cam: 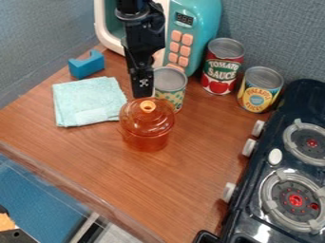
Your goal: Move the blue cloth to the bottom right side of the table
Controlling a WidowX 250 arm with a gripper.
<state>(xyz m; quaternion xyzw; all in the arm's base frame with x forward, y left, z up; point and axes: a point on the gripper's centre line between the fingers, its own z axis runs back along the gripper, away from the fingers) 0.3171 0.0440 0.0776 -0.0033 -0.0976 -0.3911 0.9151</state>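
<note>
Before you lies the brown wood-grain surface point(200, 163), with the black toy stove point(304, 102) along its right side, its pale knobs facing the wood. At the top of your view stands the turquoise toy microwave point(208, 12) with pink square buttons. The black arm comes in from the top edge, in front of it, and its black pincer point(143, 89) hangs just above the pot's lid as you see it, to the right of the cloth; you cannot tell whether it is spread or pressed together.

Your light blue folded cloth point(89, 99) lies flat at the upper left of the wood. Just to its right you have the amber see-through lidded pot point(147, 126), upright, with an orange knob. Behind the pot stands a green-and-yellow patterned can point(170, 84); farther right, a red-labelled can point(223, 69) and a yellow-labelled can point(259, 92), both upright. Just behind the cloth sits the small blue notched block point(86, 65).
</note>
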